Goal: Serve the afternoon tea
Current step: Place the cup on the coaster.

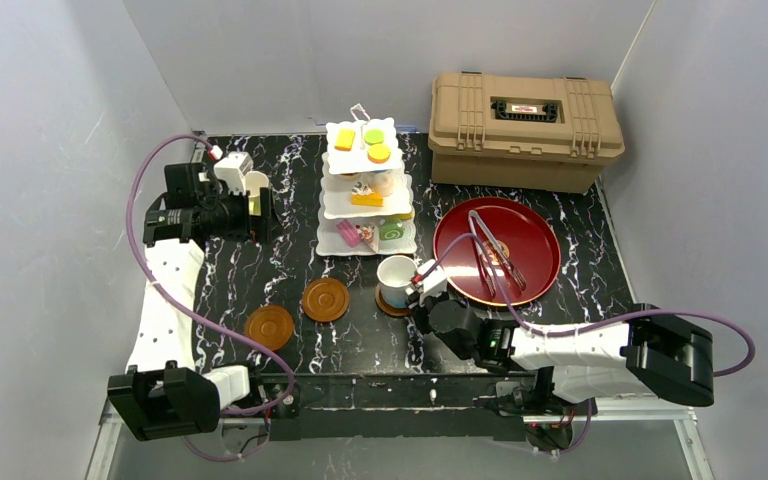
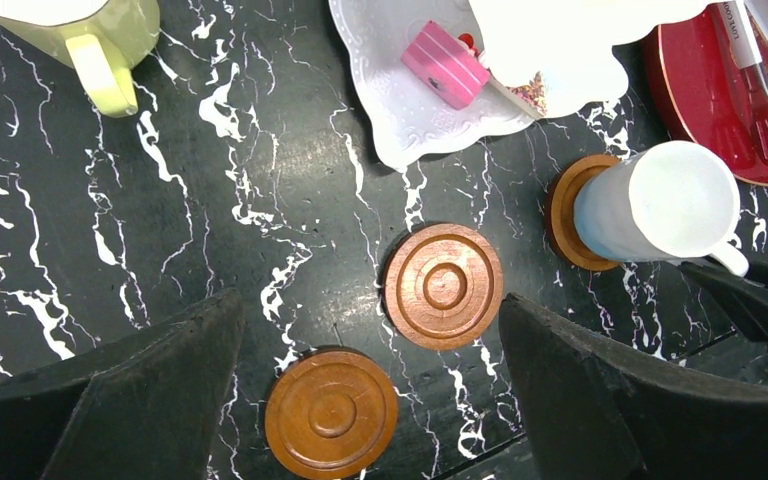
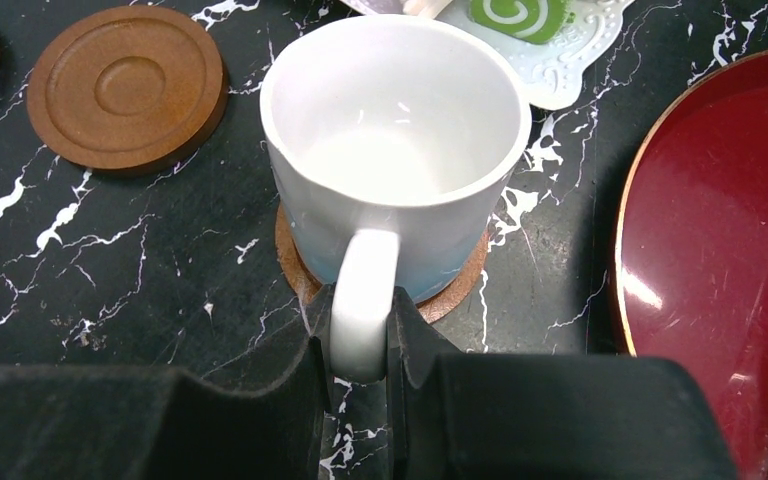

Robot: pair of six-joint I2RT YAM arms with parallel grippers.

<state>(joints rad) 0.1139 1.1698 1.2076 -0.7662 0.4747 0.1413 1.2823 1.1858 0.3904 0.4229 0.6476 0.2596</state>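
Closely (wrist): right gripper (image 3: 360, 335) on mug (image 3: 392, 150)

Pale yellow-green mug (image 2: 110, 40): cut by the left wrist view's top edge, handle and lower wall left
Round brown wooden coaster (image 3: 455, 290) under the white ceramic mug (image 3: 395, 150): mostly covered, only a crescent shows
White scalloped cake stand (image 3: 580, 60): right wrist view keeps one corner only
Round red lacquer tray (image 3: 700, 220): runs off that view's right edge
Label (image 1: 526, 110) on the tan ribbed plastic case (image 1: 520, 155): too small to read
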